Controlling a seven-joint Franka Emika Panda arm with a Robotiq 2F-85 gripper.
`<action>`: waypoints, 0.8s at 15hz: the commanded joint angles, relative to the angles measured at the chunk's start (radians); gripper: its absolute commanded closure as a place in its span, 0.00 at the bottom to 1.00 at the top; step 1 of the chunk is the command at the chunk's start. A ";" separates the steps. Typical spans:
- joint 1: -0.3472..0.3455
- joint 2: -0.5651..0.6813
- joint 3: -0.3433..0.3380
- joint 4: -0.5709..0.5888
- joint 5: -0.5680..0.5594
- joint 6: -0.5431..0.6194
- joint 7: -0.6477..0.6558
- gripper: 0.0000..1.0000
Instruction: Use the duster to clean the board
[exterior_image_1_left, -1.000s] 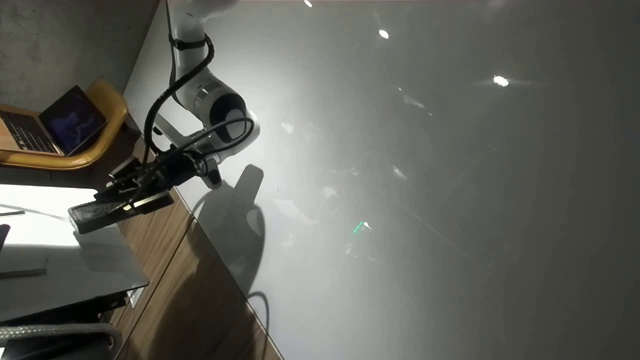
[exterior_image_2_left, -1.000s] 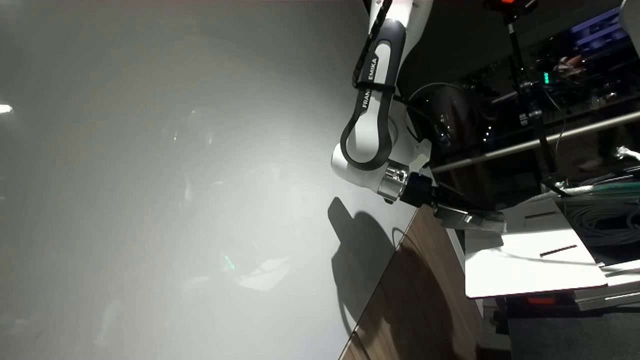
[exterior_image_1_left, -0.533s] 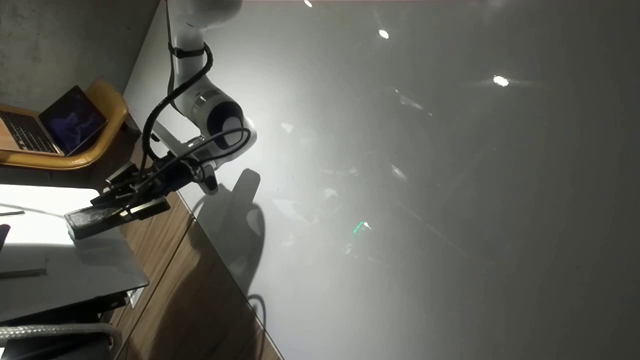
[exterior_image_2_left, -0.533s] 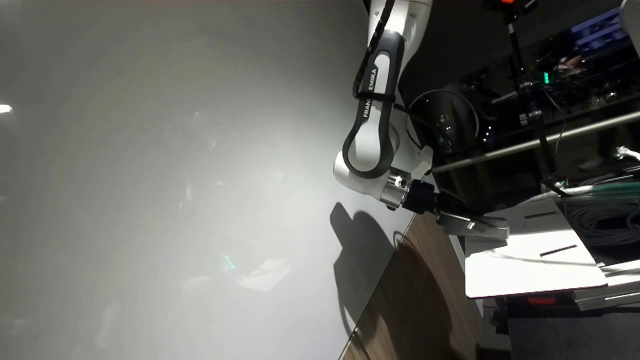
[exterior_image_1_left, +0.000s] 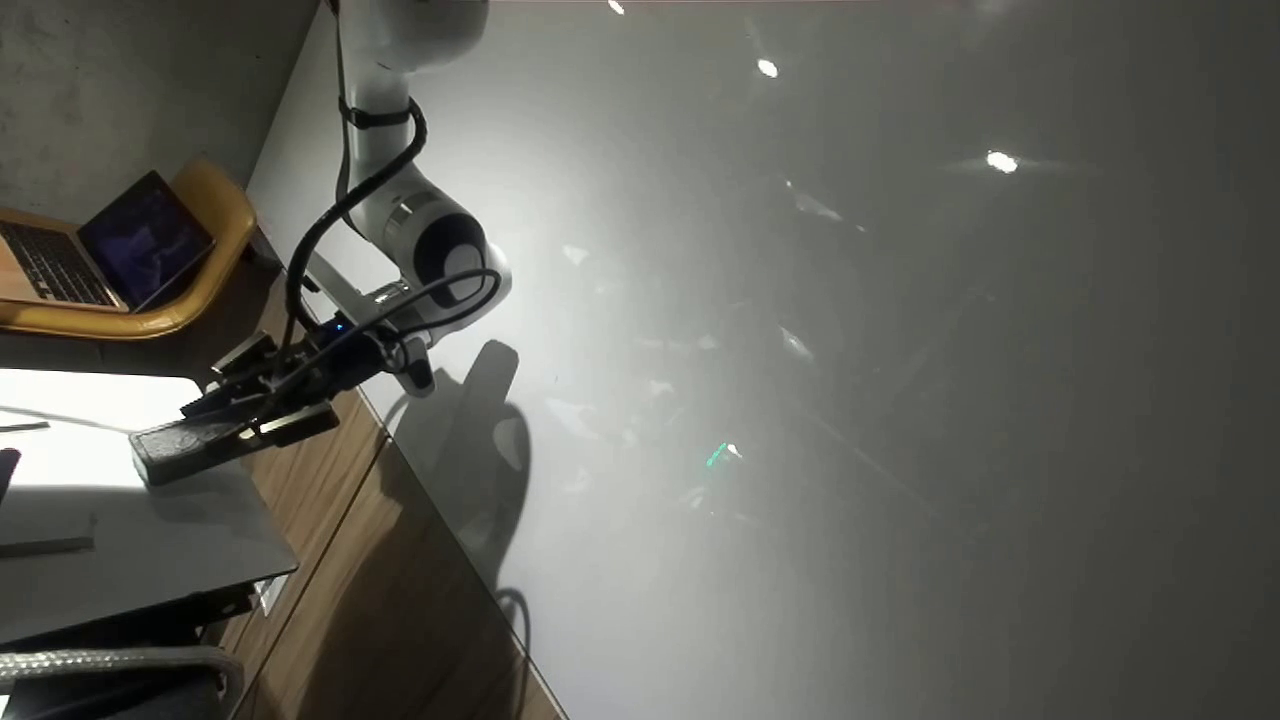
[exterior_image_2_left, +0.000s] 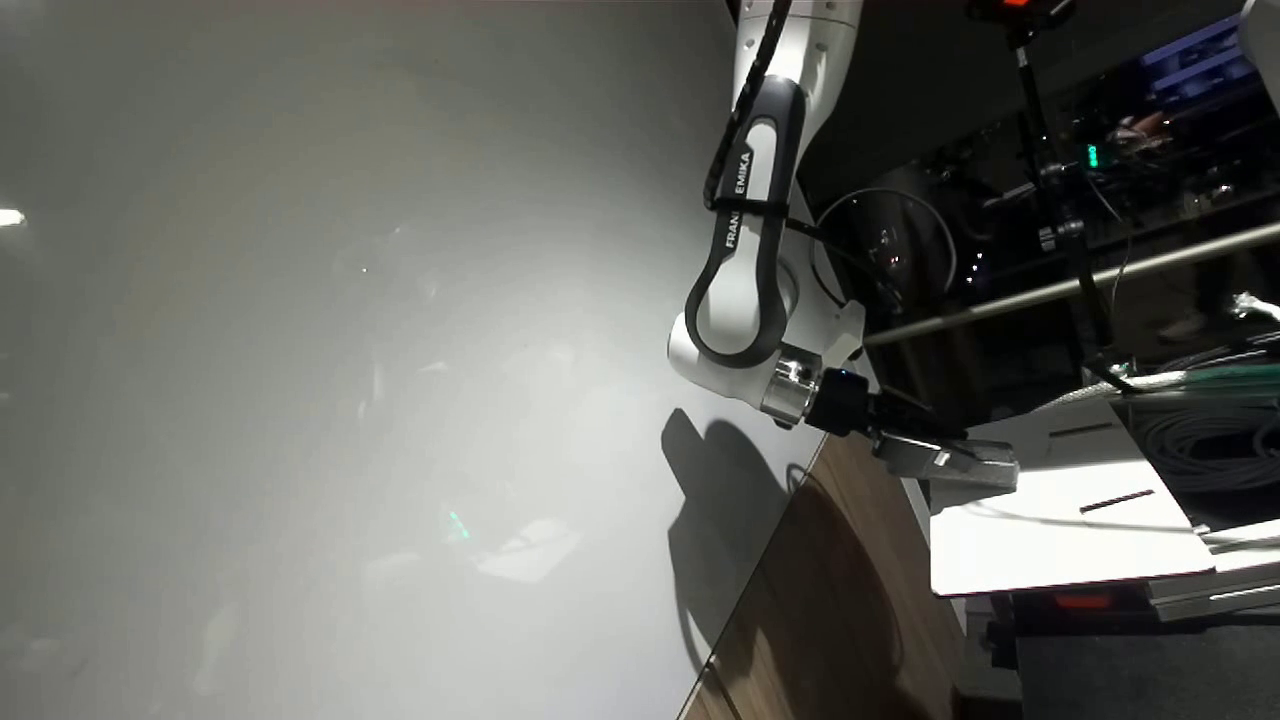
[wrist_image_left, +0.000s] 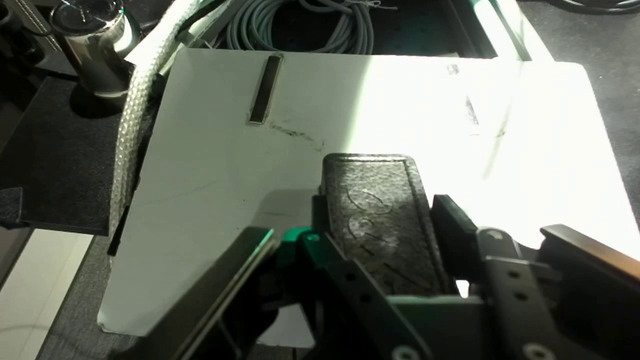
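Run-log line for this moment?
gripper: shut on duster | duster: over white tabletop, contact unclear | board: duster not on it

In an exterior view the arm (exterior_image_1_left: 400, 200) reaches down from upper left, its wrist (exterior_image_1_left: 448, 240) bent leftward. Right of centre in the wrist view, the gripper (wrist_image_left: 380, 212) has both fingers (wrist_image_left: 452, 227) clamped inward.

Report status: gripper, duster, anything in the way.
Gripper shut on duster. Duster apart from board, over white tabletop, contact with it unclear. Tabletop might block lowering.
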 joint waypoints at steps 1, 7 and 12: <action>-0.006 0.020 -0.002 0.025 0.024 -0.003 -0.018 0.66; -0.007 0.055 -0.005 0.039 0.025 -0.018 -0.014 0.28; -0.007 0.074 -0.005 0.041 0.026 -0.024 -0.012 0.00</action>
